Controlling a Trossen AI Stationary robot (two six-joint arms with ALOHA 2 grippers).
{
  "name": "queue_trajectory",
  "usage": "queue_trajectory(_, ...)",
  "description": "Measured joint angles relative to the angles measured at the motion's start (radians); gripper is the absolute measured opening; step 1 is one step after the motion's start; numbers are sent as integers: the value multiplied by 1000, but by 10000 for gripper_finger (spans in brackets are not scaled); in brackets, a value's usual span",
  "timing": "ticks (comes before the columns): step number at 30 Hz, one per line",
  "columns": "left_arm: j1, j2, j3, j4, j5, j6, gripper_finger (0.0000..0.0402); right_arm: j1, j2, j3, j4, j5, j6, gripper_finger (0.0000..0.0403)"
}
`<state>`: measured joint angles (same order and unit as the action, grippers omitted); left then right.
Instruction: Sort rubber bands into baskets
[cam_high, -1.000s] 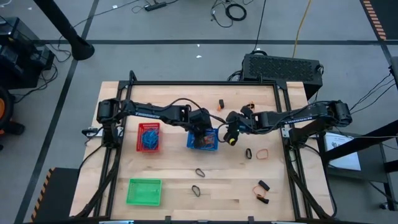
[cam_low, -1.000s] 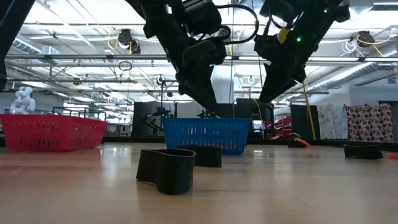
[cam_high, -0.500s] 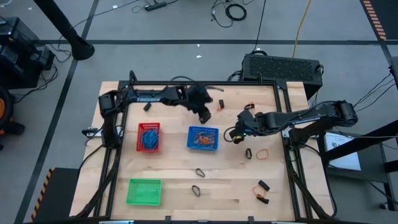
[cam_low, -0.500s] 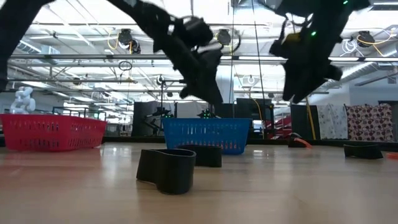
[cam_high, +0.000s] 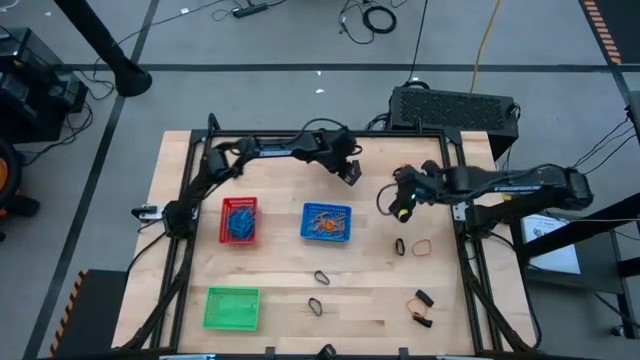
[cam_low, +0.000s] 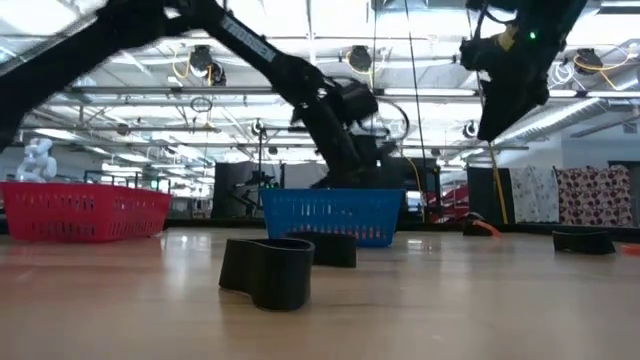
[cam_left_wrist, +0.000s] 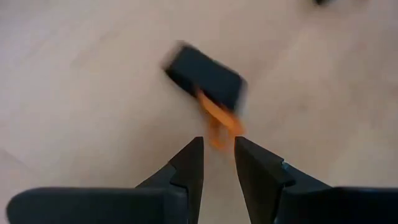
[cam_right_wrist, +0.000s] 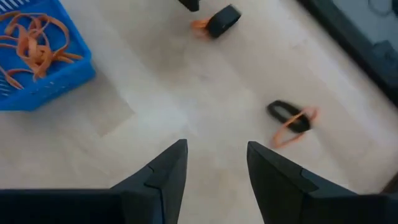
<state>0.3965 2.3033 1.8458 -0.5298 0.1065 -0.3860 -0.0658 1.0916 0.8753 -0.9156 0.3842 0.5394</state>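
Three baskets stand on the wooden table: red (cam_high: 240, 220), blue (cam_high: 326, 222) holding orange rubber bands, and green (cam_high: 232, 308). My left gripper (cam_left_wrist: 217, 144) hovers, narrowly open, over a black rubber band (cam_left_wrist: 205, 76) that has an orange one (cam_left_wrist: 219, 118) with it, near the table's far edge (cam_high: 352, 170). Nothing is between its fingers. My right gripper (cam_right_wrist: 214, 149) hangs open and high, right of the blue basket (cam_high: 403, 205). Another black and orange pair (cam_right_wrist: 291, 119) lies flat beyond it.
Loose black bands (cam_high: 322, 277) (cam_high: 316, 306) (cam_high: 400, 246) and an orange one (cam_high: 423, 245) lie on the near half of the table. More lie at the near right (cam_high: 422, 300). A black frame (cam_high: 330, 133) runs along the table's far edge.
My left gripper has left the space over the blue basket, swung toward the table's far edge and then right, come down and rolled, and now hovers over the black and orange bands. My right gripper has drawn back toward the table's right edge and risen.
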Motion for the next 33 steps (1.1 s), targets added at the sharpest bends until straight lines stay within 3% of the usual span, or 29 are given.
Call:
queue_trajectory(4, 2, 33, 98, -48, -40, 1, 100, -86, -89, 0, -23, -62, -169, 160)
queue_trajectory(7, -21, 52, 116, 17, -45, 29, 106, -150, -154, 0, -22, -114, -282, 160)
queue_trajectory(13, -79, 104, 123, -80, -274, 165, 119, -262, -240, 0, -19, -231, -387, 160)
queue_trajectory(15, -84, 107, 123, -68, -300, 206, 124, -285, -252, 0, -18, -265, -411, 160)
queue_trajectory(21, -88, 111, 124, 8, -291, 267, 133, -326, -249, 0, -18, -298, -451, 160)
queue_trajectory(27, -87, 141, 200, -125, -263, 376, 132, -340, -236, 0, -15, -313, -439, 160)
queue_trajectory(31, -81, 239, 294, -146, -72, 353, 132, -340, -236, 0, 14, -313, -416, 160)
queue_trajectory(33, -89, 278, 370, -215, -105, 359, 128, -341, -236, 0, 33, -313, -390, 160)
